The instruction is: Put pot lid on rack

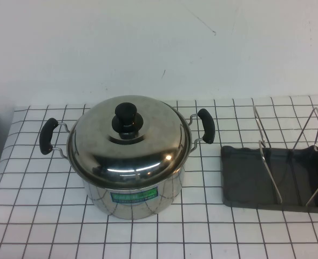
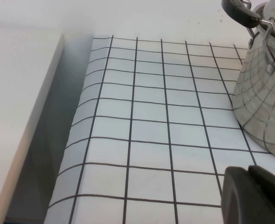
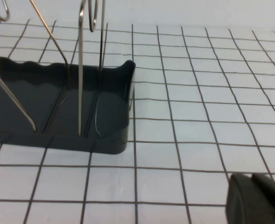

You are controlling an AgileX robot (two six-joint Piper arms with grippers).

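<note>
The shiny domed pot lid with its black knob sits on the steel pot at the table's middle left. The dark grey rack with upright wire loops stands at the right and is empty. Neither arm shows in the high view. My left gripper is shut with nothing in it, high over the grid cloth beside the pot's wall. Over the cloth a short way from the rack's corner, my right gripper is shut and empty too.
The pot has two black side handles and a green label. A white grid cloth covers the table. The cloth's left edge drops off beside a pale ledge. A white wall rises behind.
</note>
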